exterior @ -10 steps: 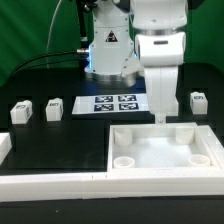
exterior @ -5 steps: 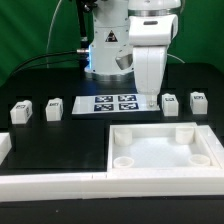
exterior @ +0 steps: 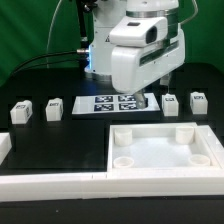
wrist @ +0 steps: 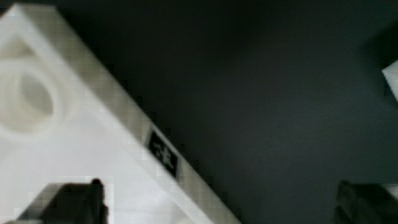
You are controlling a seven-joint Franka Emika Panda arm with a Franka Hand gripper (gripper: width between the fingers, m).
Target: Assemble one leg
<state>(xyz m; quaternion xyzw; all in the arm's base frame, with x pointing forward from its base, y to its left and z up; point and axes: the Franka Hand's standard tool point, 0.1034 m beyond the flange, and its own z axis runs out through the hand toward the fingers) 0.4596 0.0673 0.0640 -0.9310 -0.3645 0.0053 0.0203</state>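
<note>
Several small white legs with marker tags stand on the black table behind the tray: two at the exterior view's left [exterior: 19,112] [exterior: 54,108] and two at its right [exterior: 171,104] [exterior: 198,100]. The big white tray [exterior: 205,160] with round corner sockets lies in front. The arm's white hand [exterior: 145,55] hangs turned above the marker board [exterior: 115,103], and a finger shows there. In the wrist view my gripper [wrist: 222,205] is open and empty, with dark fingers [wrist: 71,200] far apart. Below it are the tray's edge [wrist: 107,120], a socket [wrist: 25,95] and bare table.
A long white wall [exterior: 50,170] runs along the front at the exterior view's left, joined to the tray. The robot's base [exterior: 108,45] stands at the back behind the marker board. A small tag [wrist: 164,150] sits on the tray's side wall.
The hand has stayed near the marker board's right end and turned. A leg now shows beside the hand.
</note>
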